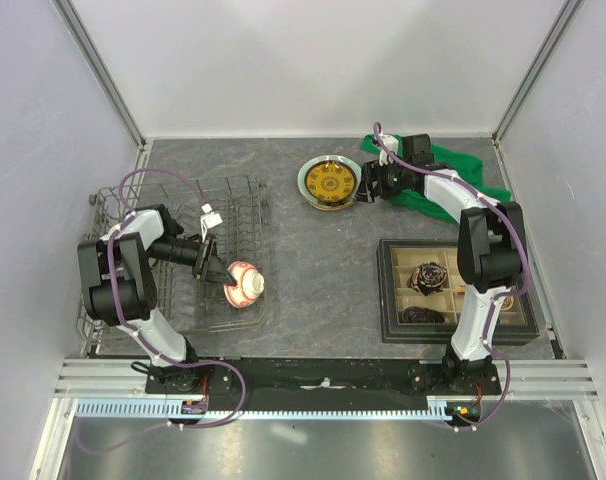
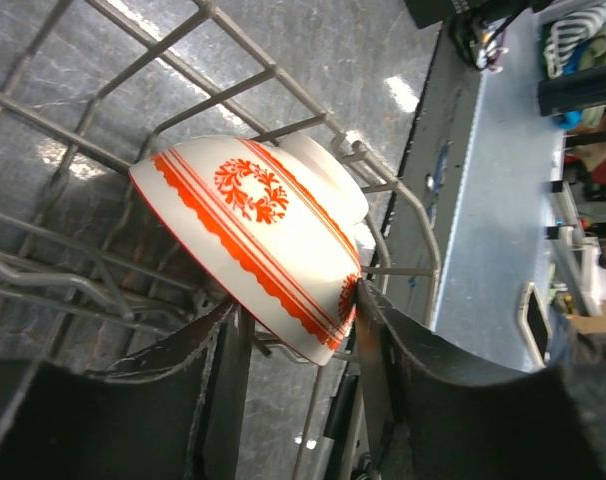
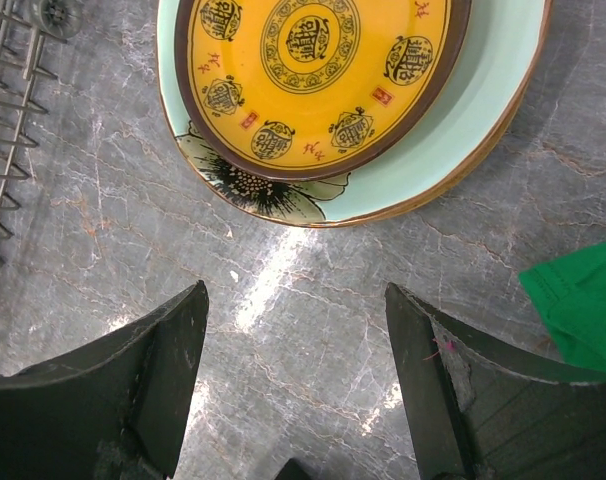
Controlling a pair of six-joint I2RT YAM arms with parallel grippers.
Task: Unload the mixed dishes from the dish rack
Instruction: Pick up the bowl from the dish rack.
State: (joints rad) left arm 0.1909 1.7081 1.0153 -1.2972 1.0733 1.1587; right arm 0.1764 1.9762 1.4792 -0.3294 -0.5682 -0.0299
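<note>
The red-and-white bowl (image 1: 245, 283) (image 2: 253, 240) lies tilted on its side at the near right corner of the grey wire dish rack (image 1: 183, 200) (image 2: 233, 90). My left gripper (image 1: 215, 268) (image 2: 293, 300) straddles its lower rim, now closing. One finger touches the rim's edge and the other sits close by the outer wall. On the table beyond the rack, the yellow-gold plate (image 1: 331, 181) (image 3: 313, 70) rests on the pale green flower plate (image 1: 307, 192) (image 3: 463, 130). My right gripper (image 1: 368, 185) (image 3: 295, 290) hovers open just beside them, holding nothing.
A green cloth (image 1: 463, 175) (image 3: 583, 310) lies at the back right under the right arm. A black compartmented tray (image 1: 384, 290) with dark items stands at the front right. The rack's upright tines surround the bowl.
</note>
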